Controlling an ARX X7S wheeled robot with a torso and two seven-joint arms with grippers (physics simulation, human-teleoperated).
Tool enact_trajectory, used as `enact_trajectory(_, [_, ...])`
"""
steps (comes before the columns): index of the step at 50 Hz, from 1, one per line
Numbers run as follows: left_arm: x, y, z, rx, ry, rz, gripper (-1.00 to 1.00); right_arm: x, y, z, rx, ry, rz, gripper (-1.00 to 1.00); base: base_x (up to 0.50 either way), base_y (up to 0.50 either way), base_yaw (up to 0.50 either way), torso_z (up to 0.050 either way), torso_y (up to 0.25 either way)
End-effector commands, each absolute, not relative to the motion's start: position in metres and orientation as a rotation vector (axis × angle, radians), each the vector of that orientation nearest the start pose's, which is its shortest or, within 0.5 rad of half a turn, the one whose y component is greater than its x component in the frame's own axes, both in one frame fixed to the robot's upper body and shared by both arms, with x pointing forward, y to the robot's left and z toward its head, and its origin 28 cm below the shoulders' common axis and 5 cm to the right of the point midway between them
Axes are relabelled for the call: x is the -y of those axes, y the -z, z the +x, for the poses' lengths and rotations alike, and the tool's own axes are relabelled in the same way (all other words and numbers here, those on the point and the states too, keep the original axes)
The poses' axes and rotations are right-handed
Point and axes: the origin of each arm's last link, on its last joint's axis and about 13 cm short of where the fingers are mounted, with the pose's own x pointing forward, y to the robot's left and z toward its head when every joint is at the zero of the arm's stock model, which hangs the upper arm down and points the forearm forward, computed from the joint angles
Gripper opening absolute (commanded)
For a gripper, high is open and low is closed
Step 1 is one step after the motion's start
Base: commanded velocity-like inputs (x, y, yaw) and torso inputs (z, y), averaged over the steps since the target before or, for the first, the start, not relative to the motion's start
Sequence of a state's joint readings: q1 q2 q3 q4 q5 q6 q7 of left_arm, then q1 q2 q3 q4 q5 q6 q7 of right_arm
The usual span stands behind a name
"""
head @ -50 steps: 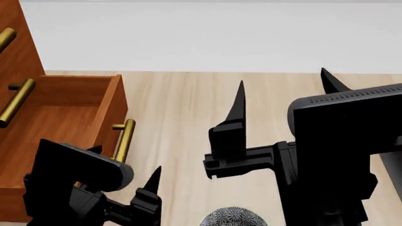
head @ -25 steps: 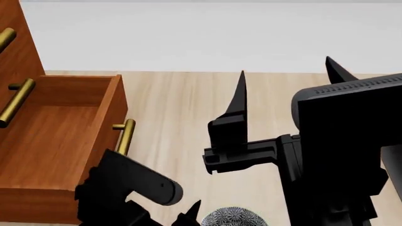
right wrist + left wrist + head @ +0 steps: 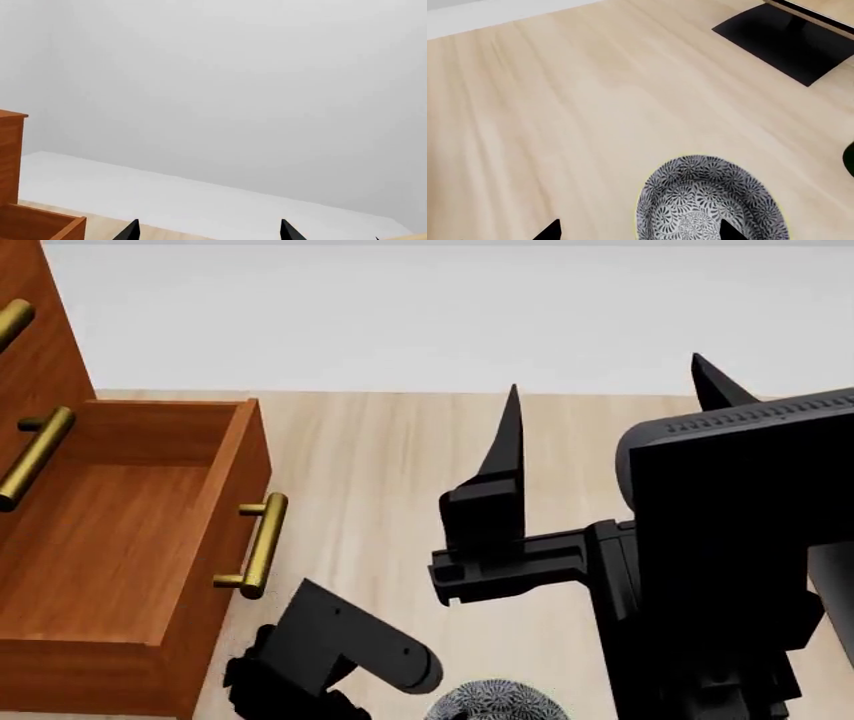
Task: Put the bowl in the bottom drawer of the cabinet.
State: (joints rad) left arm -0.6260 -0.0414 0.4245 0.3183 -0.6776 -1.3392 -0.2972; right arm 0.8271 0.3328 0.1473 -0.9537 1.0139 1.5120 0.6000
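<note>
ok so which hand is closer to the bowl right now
Left. The left hand hangs just over the bowl, one fingertip over its inside. The right hand is raised well above the floor, pointing away toward the wall.

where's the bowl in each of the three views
Head view: the bowl is cut off at the bottom edge, just right of the left arm.
Left wrist view: the bowl sits on the floor, low and right of centre, with one of the left gripper's fingertips over its inside.
Right wrist view: not in it.
Shared landmark: the pale wood floor beneath it.
</note>
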Motion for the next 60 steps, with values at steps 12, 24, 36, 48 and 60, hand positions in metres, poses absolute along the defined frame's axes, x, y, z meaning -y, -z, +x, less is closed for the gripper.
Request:
enact_trajectory(12, [-0.102,-0.12,0.263,-0.572,0.615,0.114,1.0,0.111,-0.259,0.201,0.237,-0.087,-0.146,1.0,0.0,0.0,0.0,0.0,0.0])
enact_trajectory(24, [-0.099,-0.111,0.271,-0.602,0.634,0.109,1.0,0.11,-0.26,0.2,0.239,-0.089,-0.147,1.0,0.0,0.0,0.0,0.0,0.0])
enact_trajectory(36, [-0.097,-0.097,0.28,-0.636,0.636,0.104,1.0,0.11,-0.259,0.2,0.242,-0.092,-0.144,1.0,0.0,0.0,0.0,0.0,0.0])
enact_trajectory(48, [-0.098,-0.089,0.283,-0.666,0.633,0.095,1.0,0.11,-0.259,0.2,0.241,-0.092,-0.142,1.0,0.0,0.0,0.0,0.0,0.0])
enact_trajectory(60, [-0.097,-0.087,0.282,-0.678,0.637,0.089,-1.0,0.111,-0.259,0.199,0.242,-0.091,-0.141,1.0,0.0,0.0,0.0,0.0,0.0])
